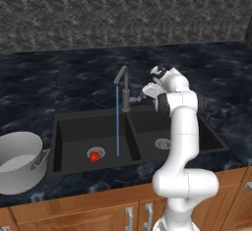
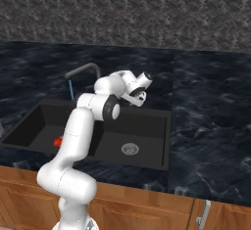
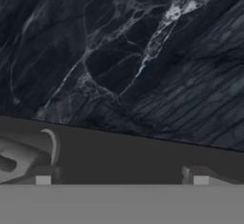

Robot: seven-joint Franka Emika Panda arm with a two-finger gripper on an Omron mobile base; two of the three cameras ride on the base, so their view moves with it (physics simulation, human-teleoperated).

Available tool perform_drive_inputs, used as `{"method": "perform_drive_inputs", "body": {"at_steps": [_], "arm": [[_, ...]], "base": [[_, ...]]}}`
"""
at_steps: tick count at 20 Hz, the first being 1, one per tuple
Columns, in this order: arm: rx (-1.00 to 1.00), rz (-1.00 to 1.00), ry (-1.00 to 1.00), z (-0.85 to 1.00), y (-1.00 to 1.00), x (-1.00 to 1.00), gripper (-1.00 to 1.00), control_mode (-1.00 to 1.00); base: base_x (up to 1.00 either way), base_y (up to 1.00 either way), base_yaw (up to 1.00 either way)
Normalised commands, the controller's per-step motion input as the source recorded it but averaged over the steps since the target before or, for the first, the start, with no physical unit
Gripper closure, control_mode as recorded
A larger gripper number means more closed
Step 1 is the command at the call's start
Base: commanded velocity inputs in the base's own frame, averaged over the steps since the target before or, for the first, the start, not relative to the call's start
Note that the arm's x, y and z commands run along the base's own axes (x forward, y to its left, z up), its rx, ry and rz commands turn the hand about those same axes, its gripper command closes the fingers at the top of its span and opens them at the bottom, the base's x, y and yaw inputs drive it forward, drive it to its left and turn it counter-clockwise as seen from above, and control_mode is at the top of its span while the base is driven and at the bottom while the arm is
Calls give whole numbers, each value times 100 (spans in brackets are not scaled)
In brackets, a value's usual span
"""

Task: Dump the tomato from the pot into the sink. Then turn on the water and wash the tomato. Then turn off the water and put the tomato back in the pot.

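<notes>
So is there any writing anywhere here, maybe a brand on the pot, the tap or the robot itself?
None: no words, numbers or signs show on the pot, the faucet, the sink, the arm or the counter.

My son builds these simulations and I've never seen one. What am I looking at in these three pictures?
A white robot arm stands at a rendered kitchen counter. Two pictures come from cameras behind the arm, to its left and right; the third looks along its hand at dark marble. Its gripper is open and holds nothing, hovering beside the faucet behind the black double sink. Water runs into the left basin, where a red tomato sits on the drain. A silver pot waits on the counter left of the sink.
</notes>
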Motion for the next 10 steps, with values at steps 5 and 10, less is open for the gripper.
{"method": "perform_drive_inputs", "body": {"at_steps": [5,10], "arm": [[0,0,0,-4,5,35,-100,-100],[0,0,0,-1,18,32,-100,-100]], "base": [[0,0,0],[0,0,0]]}}
